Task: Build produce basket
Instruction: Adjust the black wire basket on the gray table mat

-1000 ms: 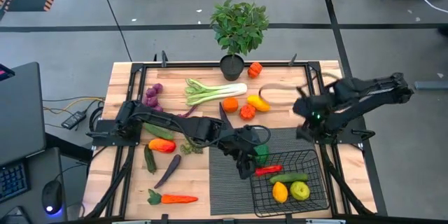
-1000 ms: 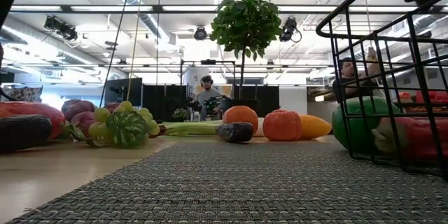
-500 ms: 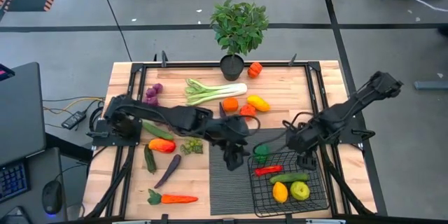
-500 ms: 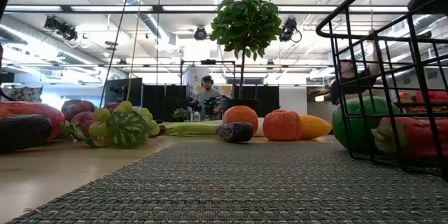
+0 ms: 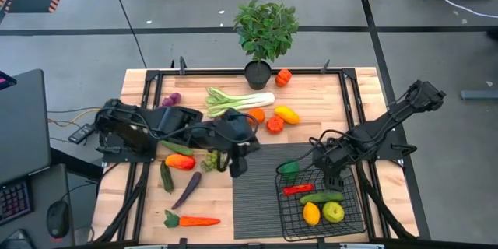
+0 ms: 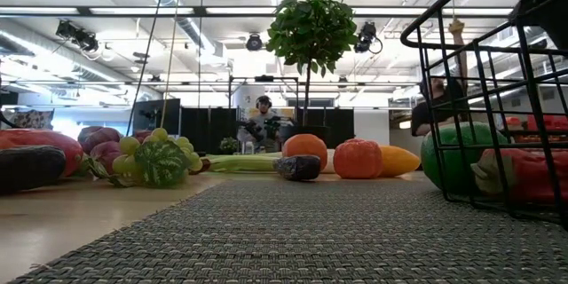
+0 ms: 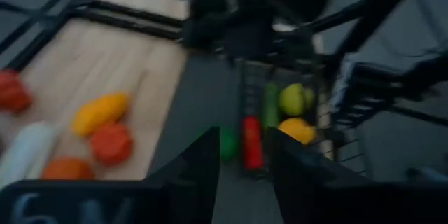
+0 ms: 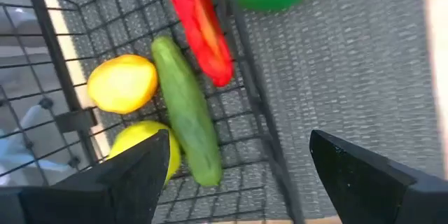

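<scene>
From above, a pale wooden counter (image 5: pixel 140 202) framed by black rails is seen on a grey floor, with a dark ribbed mat (image 5: pixel 257 202) laid across its near middle and a potted plant (image 5: pixel 264 35) at the far edge. The black wire basket (image 5: pixel 352 222) is set on the mat's right part and is filled with a red pepper (image 5: pixel 298 189), a cucumber (image 5: pixel 321 198), a lemon (image 5: pixel 311 213) and a green apple (image 5: pixel 334 212); a round green piece (image 5: pixel 289 168) lies at its far left corner. A leek (image 5: pixel 237 99), a yellow pepper (image 5: pixel 287 114), grapes (image 5: pixel 212 160) and a carrot (image 5: pixel 191 220) are spread over the wood behind the mat and to its left. The left claw (image 5: pixel 236 165) is held over the mat's left edge beside the grapes, empty; how far it is parted cannot be told here. The right claw (image 5: pixel 333 179) is held over the basket's far side. From counter height, the mat's weave fills the foreground, the basket's bars (image 6: pixel 479 98) rise at the right, and a lit hall with a person (image 6: pixel 264 122) far back is seen beyond. In the left wrist view, which is blurred, the two dark fingers (image 7: pixel 203 168) are seen a narrow gap apart with nothing between them. In the right wrist view, the fingers (image 8: pixel 133 171) are spread wide and empty above the basket's contents.
</scene>
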Motion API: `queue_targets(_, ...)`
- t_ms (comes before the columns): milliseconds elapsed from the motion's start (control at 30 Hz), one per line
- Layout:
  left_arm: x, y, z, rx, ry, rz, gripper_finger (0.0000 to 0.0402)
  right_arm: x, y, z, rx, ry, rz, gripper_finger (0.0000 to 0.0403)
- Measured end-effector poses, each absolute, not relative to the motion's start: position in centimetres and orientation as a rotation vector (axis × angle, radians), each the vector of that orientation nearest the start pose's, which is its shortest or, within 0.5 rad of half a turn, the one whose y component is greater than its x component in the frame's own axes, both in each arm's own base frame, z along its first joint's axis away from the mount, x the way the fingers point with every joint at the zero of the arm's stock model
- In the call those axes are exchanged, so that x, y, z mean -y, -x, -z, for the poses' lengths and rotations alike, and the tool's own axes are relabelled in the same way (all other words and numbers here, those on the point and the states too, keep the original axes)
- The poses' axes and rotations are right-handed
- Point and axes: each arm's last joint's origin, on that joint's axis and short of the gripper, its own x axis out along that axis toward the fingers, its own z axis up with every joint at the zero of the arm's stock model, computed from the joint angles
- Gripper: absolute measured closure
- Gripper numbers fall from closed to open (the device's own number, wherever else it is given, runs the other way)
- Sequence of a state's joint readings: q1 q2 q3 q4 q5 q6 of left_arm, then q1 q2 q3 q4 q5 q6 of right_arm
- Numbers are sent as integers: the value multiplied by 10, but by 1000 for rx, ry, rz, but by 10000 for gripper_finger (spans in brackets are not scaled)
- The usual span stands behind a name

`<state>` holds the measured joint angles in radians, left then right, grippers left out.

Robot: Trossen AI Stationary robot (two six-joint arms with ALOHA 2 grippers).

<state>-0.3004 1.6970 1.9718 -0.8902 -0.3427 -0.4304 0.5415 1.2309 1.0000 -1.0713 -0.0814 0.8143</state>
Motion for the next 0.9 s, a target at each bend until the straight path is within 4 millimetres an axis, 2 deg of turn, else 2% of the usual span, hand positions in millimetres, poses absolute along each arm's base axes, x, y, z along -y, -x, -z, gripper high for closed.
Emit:
queue_targets(133, 90, -332, -437, -566, 261, -208, 289, -110, -177, -251, -1421, -403, 40, 80)
queue_targets(500, 93, -325, -443, -548, 292, -197, 292, -106, -173, -232, -1447, -379, 83, 217)
queue_targets(900, 98, -322, -439, -591, 304, -202, 294, -105, -170, -228, -1483, -462, 153, 295)
